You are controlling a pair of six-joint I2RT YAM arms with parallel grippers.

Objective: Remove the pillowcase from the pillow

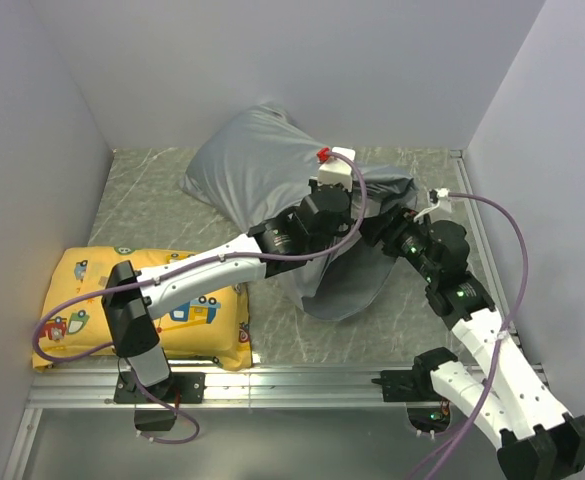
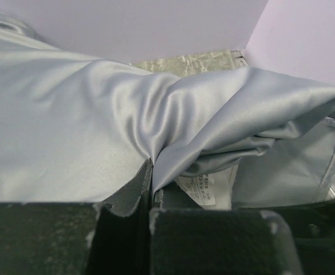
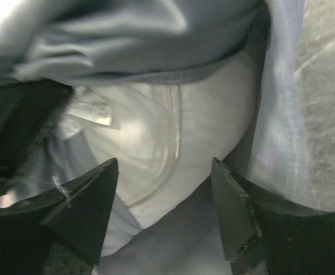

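The grey pillowcase (image 1: 257,160) lies stuffed at the back middle of the table, its open end hanging toward the front. My left gripper (image 1: 337,195) is shut on a fold of the pillowcase (image 2: 98,132) near the opening; the fabric is pinched between the pads (image 2: 127,195). The white pillow (image 3: 173,132) shows inside the opening, with a small label (image 3: 93,112). My right gripper (image 3: 164,172) is open at the opening, its fingers on either side of the pillow's end. In the top view it (image 1: 387,225) sits just right of the left gripper.
A yellow cushion (image 1: 142,305) with cartoon vehicles lies at the front left by the left arm's base. White walls enclose the table on three sides. A metal rail (image 1: 292,380) runs along the near edge.
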